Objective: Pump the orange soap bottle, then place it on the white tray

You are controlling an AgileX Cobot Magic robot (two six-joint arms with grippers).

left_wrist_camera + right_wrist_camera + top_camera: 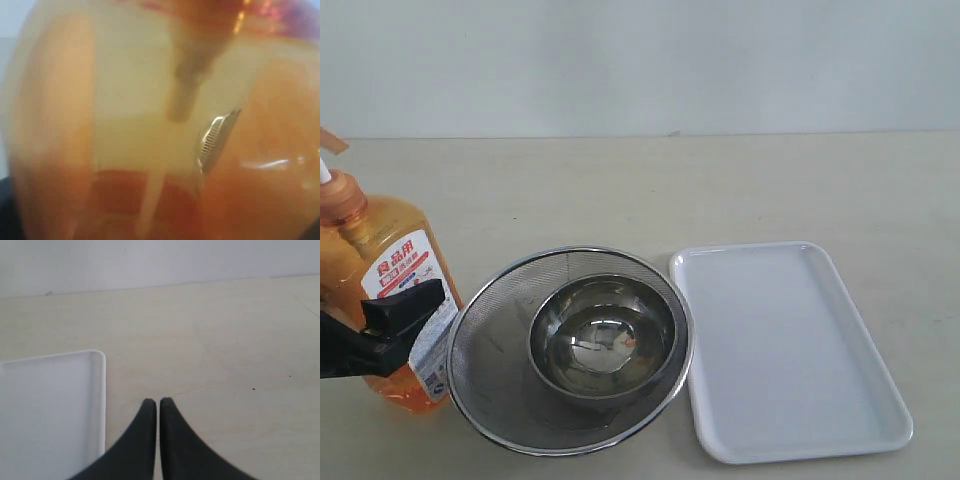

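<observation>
While the tall translucent orange plastic soap bottle [390,270] stands at the table's [620,190] front left, our left gripper [410,300] sits spread wide about its body (whether it presses, we cannot tell). Neither pumping nor placing looks done: the flat white rectangular plastic tray [790,350], front right, lies bare. Our right gripper [158,405], pinched shut and empty, hovers beside its rim.

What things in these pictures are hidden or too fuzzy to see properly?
- Exterior view: the left edge cuts off most of the pump head of the orange soap bottle. The bottle hides one finger of the left pincer, so its grip is unclear.
- Left wrist view: the bottle is too close, all blur; label unreadable.
- Right wrist view: the picture's edge cuts off the white tray.
- Exterior view: the steel bowl hides the strainer's middle.
</observation>
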